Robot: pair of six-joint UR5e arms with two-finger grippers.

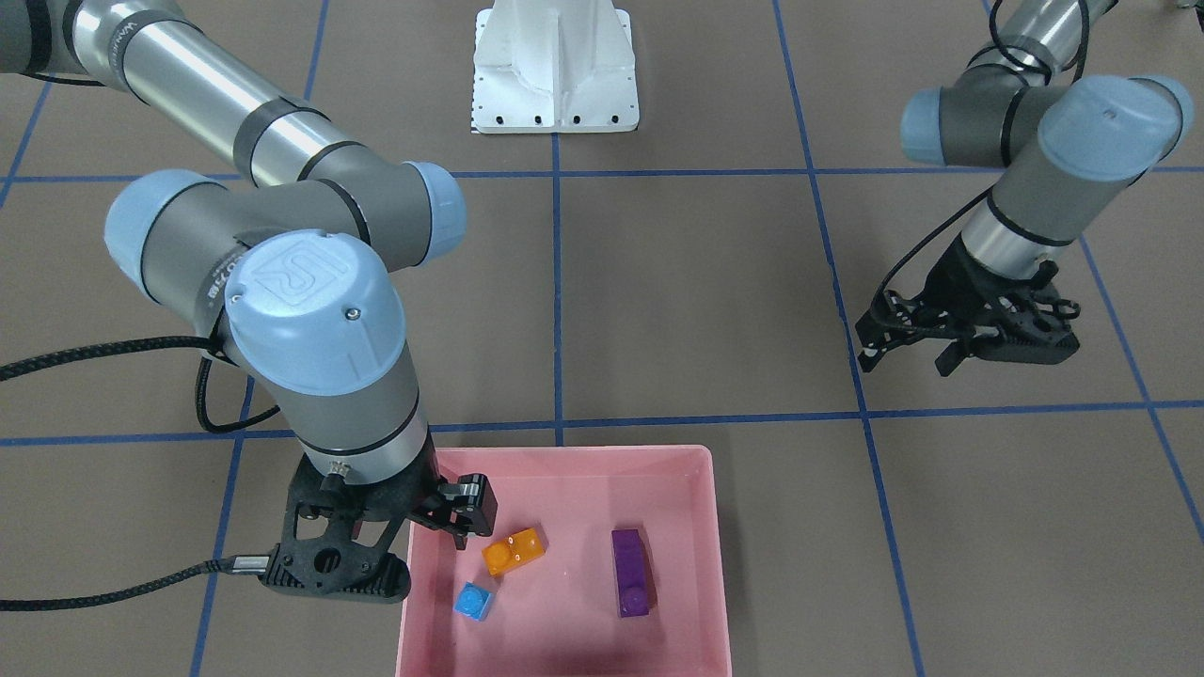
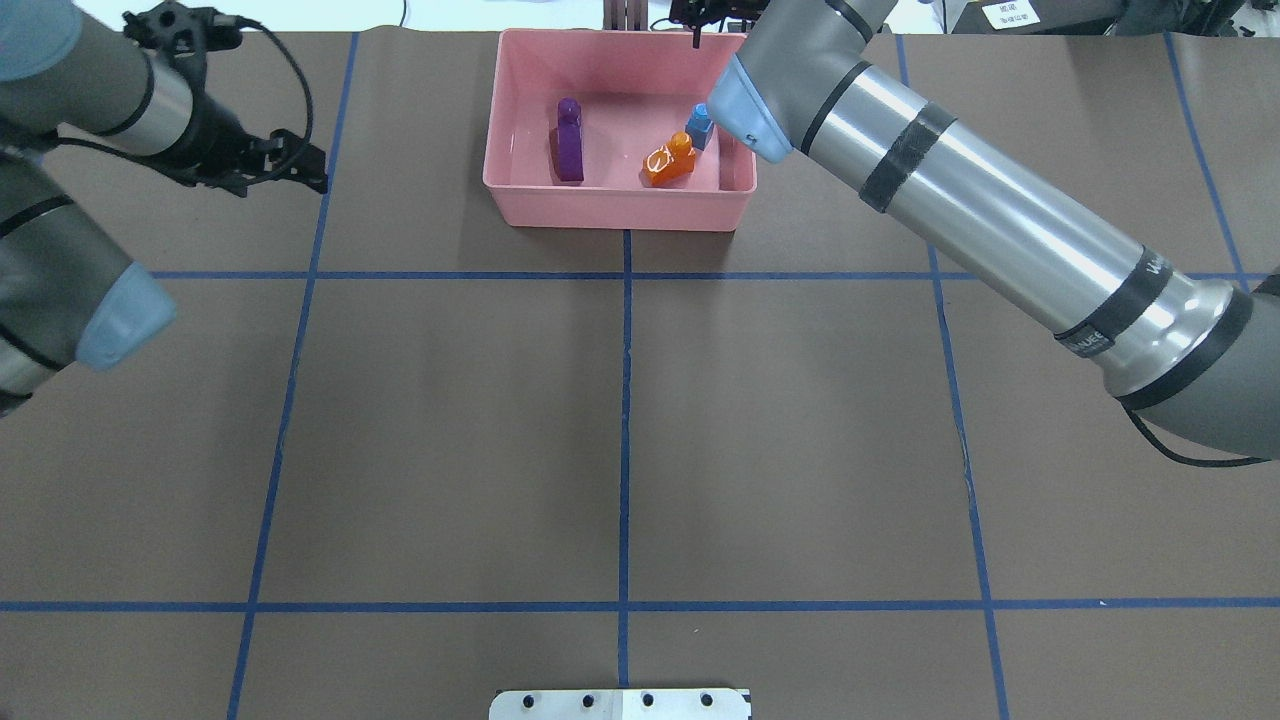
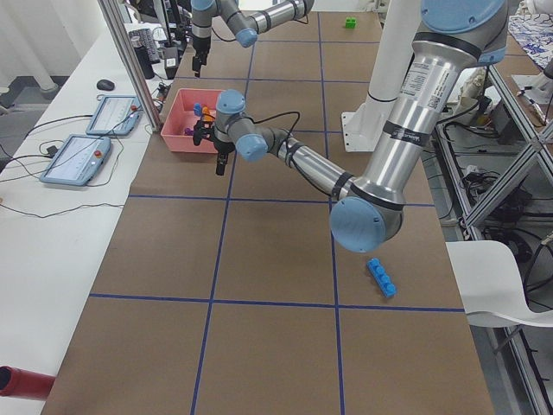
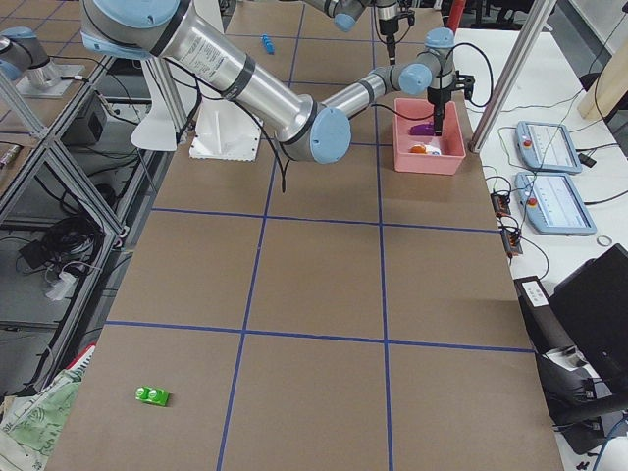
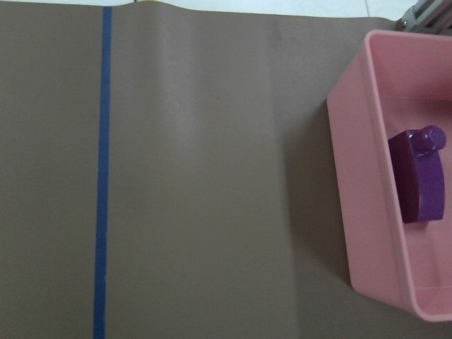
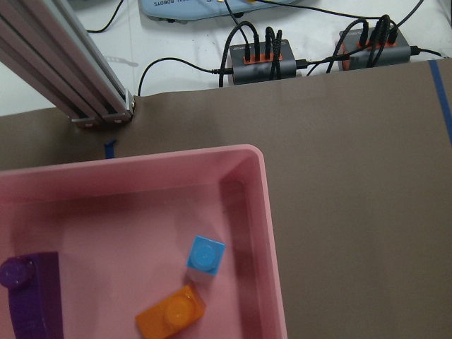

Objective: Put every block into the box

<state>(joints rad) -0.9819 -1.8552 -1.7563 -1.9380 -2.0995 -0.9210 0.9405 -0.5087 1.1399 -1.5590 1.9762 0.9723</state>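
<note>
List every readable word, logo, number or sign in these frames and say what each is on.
"UR" (logo): blue joint cap of the right arm.
"ROBOTS", its start cut off: light blue device at the right wrist view's top edge.
Lettering on the right arm's silver tube: too blurred to read.
White label beyond the table: too small to read.

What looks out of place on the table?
Two bricks sit stranded far from the pink box: the long blue brick on the robot's left end of the table, the green brick on its right end. The orange brick, purple brick and small blue cube are already inside.
</note>
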